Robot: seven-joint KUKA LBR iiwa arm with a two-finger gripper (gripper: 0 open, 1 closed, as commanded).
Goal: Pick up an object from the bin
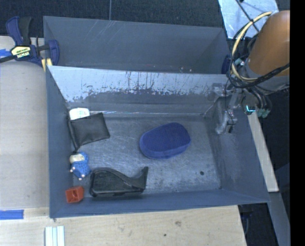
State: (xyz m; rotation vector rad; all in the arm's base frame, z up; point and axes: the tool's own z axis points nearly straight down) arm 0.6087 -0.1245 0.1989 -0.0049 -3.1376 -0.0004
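Observation:
My gripper (225,126) hangs at the bin's right wall, near the far right corner, with its metal fingers pointing down and nothing seen between them. A blue oval pad (164,140) lies in the middle of the bin floor, to the left of the gripper and apart from it. Further off, near the front, a black curved piece (116,182) lies flat.
Along the left side lie a black pouch with a white tag (88,128), a small blue and white figure (79,166) and a small red block (74,194). Bare floor spreads between the oval pad and the right wall.

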